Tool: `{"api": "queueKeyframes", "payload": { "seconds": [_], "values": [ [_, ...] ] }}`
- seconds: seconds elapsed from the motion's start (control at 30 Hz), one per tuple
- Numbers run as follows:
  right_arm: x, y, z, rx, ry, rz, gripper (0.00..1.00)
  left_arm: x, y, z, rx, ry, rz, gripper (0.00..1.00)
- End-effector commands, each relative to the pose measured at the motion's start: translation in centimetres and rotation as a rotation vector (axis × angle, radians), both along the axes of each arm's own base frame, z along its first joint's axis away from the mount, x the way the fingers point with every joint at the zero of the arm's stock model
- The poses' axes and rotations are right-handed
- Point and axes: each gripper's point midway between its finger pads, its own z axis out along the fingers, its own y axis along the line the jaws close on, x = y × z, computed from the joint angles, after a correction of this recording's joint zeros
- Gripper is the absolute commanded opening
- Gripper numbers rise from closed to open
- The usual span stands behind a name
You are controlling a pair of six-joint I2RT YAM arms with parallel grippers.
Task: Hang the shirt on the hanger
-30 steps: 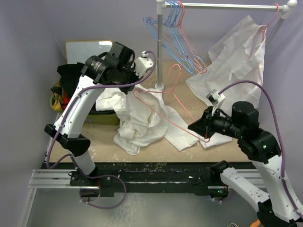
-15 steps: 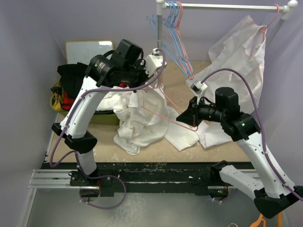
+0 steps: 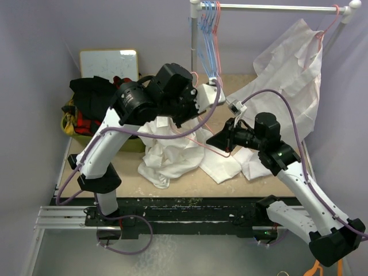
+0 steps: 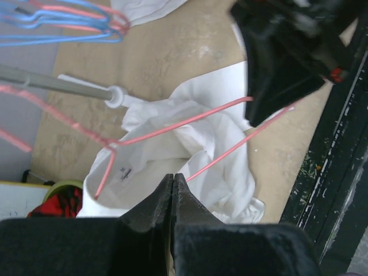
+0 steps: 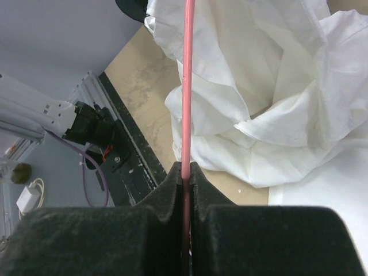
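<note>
Shirt lies crumpled on the desk, below and left of our right tool, which is clamped tight on the hanger. The hanger's rod runs leftward over the cloth to the collar. Our left tool, jaws together with nothing visibly gripped, hovers nearer that end.

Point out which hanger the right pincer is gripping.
The thin pink-red hanger held over the table, its wire pinched in the right pincer. The blue hangers hang on the rail.
</note>
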Motion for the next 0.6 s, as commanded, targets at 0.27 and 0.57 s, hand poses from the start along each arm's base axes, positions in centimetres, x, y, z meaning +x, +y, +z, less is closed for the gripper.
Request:
{"api": "queueKeyframes", "payload": {
  "seconds": [0.27,0.57],
  "values": [
    [1.0,0.4,0.6,0.091,-0.083,-0.032,0.0,7.7,12.7,-3.3,-0.064,0.138,0.449,0.71],
    [1.7,0.4,-0.4,0.068,-0.068,-0.056,0.0,6.1,12.9,-3.8,-0.147,0.157,0.65,0.76]
  ]
}}
